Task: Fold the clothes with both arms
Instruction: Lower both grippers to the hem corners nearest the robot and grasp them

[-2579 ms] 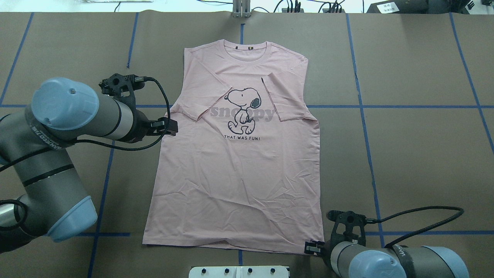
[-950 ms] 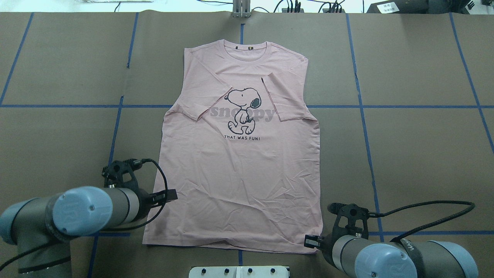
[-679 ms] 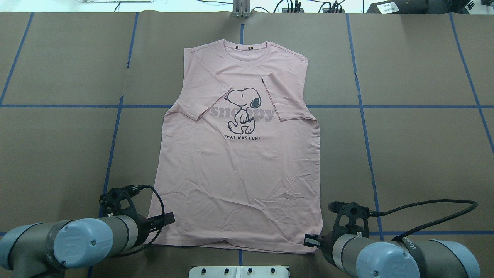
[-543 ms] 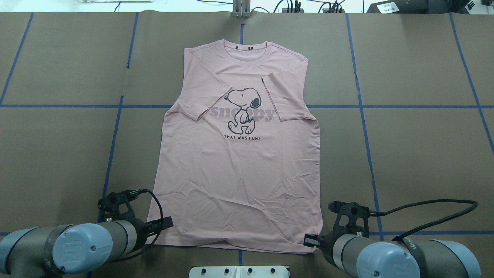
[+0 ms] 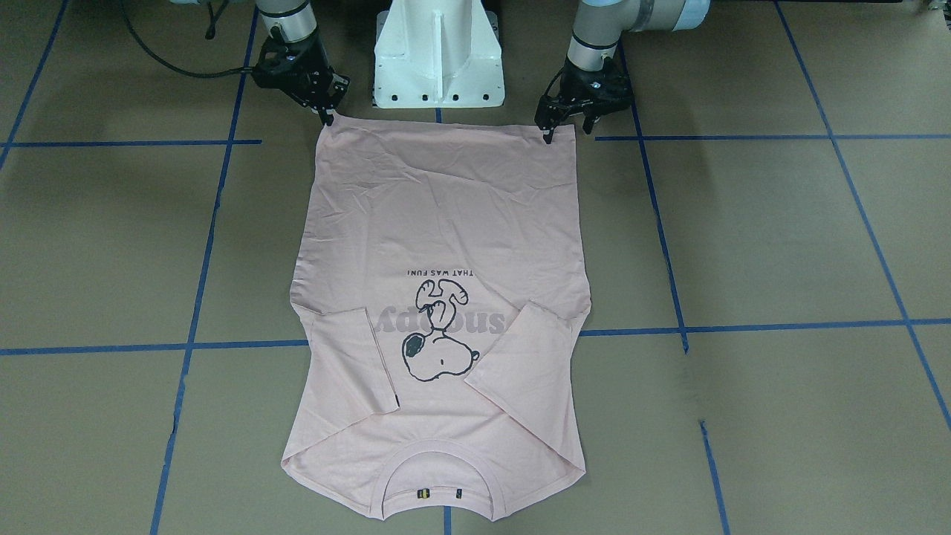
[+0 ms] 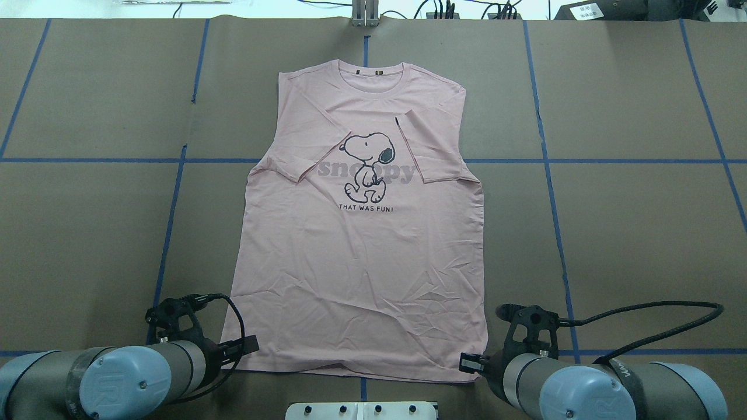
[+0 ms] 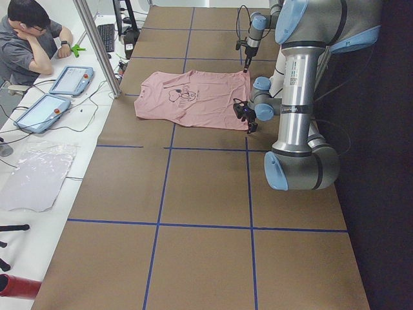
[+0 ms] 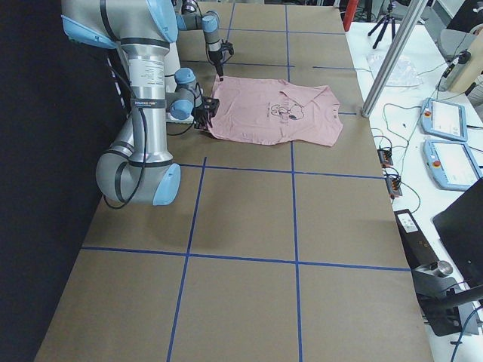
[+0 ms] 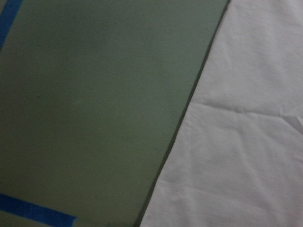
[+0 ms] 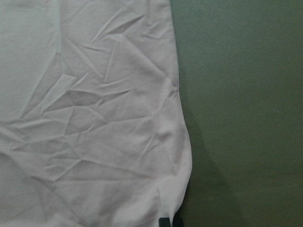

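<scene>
Pale pink T-shirt, 1 item, lies flat and print side up at the centre of the table, spread over the brown paper cover. Its ribbed collar is at the edge far from the robot and its hem is at the near edge, just ahead of the white pedestal base. The 2 short sleeves are folded inward over the front, each ending just short of the grey lettering beside the black-outlined dog print. Light creasing is noted across the lower body of the garment. The right gripper sits at the hem corner on the robot's right, fingers drawn together on the cloth; the right wrist view shows the corner bunched up against a dark fingertip. The left gripper stands at the opposite hem corner with its fingers spread, 1 tip at the fabric edge, gripping nothing; the left wrist view shows only the shirt's side edge on the paper. Both arms reach in low from the robot's side. Blue tape lines divide the table cover into a grid. A seated operator is at the far side of the table, with 2 tablets beside him.
</scene>
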`<state>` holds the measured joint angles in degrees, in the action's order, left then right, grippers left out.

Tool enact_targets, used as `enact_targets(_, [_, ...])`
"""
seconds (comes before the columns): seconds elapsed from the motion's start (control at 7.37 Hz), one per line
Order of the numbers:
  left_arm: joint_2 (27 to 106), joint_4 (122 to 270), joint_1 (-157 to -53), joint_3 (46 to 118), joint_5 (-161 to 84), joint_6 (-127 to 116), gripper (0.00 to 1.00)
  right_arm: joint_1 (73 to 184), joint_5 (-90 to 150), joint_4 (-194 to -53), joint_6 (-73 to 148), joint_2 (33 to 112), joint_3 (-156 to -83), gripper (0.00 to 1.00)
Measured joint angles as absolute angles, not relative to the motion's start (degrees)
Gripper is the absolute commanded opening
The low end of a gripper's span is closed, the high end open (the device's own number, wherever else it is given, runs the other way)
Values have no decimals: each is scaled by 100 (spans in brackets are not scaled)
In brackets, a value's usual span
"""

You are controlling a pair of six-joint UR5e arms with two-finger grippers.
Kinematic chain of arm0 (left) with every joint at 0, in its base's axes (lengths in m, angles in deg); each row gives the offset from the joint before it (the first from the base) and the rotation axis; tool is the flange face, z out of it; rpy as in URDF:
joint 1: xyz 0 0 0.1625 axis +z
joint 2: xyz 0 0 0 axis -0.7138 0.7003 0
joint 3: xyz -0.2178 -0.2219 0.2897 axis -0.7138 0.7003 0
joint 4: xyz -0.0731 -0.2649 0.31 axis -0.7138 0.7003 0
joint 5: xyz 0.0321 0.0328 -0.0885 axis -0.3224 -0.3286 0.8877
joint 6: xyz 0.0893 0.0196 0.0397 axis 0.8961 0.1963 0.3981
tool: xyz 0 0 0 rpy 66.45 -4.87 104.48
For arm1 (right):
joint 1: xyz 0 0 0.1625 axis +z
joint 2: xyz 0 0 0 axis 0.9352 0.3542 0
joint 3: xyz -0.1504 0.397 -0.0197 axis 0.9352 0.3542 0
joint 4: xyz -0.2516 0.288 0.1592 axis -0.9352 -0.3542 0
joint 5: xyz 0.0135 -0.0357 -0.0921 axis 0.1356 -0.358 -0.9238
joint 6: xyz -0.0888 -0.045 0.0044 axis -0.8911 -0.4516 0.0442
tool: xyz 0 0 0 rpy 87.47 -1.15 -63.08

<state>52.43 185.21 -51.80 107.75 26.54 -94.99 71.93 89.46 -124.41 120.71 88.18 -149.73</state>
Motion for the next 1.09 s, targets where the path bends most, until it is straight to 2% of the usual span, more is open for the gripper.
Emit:
enact_targets(0.14, [5250,18486,-5161,10782,2654,-9555,35,7191,8944,-12441,12071,8818,-14974,0])
enact_targets(0.27, [5260,18471,-5150,10792,2654,-9619,12,7191,8943,-12441,12071,8817,-14974,0])
enact_targets(0.41, [5267,18458,-5147,10815,2653,-9666,0,7194,8943,-12441,12071,8817,-14974,0])
enact_targets(1.09, [5280,18173,-5128,11027,2672,-9655,0,7229,8953,-12441,12071,8841,-15036,0])
